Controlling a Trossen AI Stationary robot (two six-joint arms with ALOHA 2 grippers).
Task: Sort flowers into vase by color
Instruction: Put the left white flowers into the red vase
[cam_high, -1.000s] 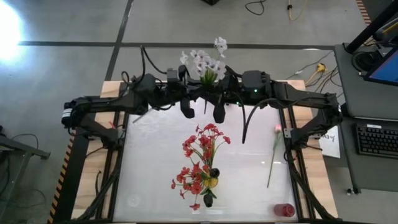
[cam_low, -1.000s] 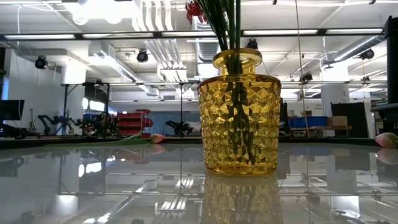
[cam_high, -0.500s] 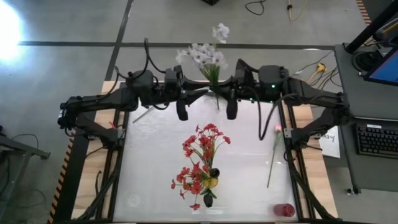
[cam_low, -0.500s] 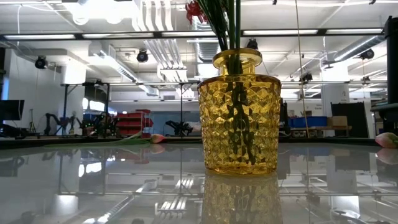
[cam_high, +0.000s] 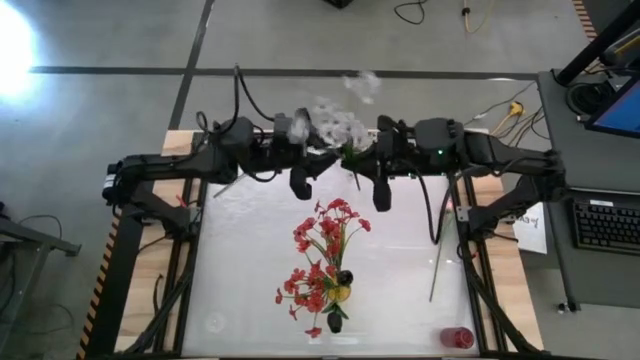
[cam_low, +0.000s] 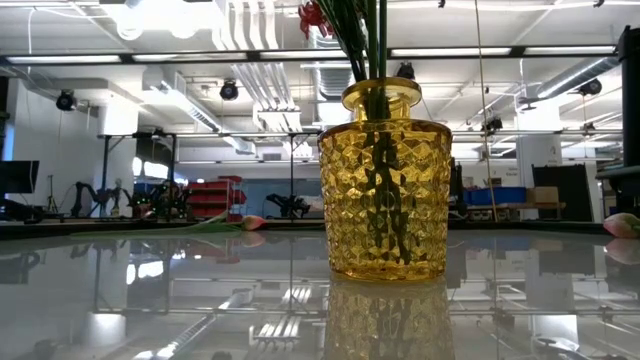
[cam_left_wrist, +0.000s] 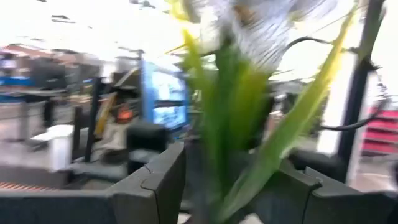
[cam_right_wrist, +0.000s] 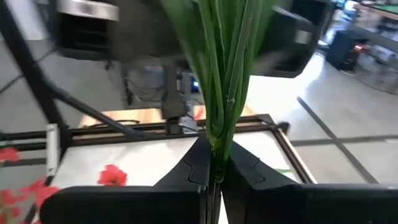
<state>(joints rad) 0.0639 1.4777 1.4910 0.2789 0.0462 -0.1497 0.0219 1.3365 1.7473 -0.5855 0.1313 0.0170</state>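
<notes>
The right tool (cam_right_wrist: 214, 163) has its 2 dark fingers (cam_right_wrist: 198, 163) pressed together on a bundle of green stems (cam_right_wrist: 225, 74) that rises out of frame. Beyond lies the white worktop (cam_right_wrist: 149, 158) with its wooden edge. Red blossoms (cam_right_wrist: 112, 175) show near the picture's lower left corner.

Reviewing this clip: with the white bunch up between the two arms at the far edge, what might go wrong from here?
1. The white flowers hang from the right tool alone, pinched low on the stems; the left tool stands open, so the bunch may swing or slip.
2. The yellow vase already holds the red flowers; white stems could end up among them.
3. The pink flower lies near the right arm and might get swept.
</notes>
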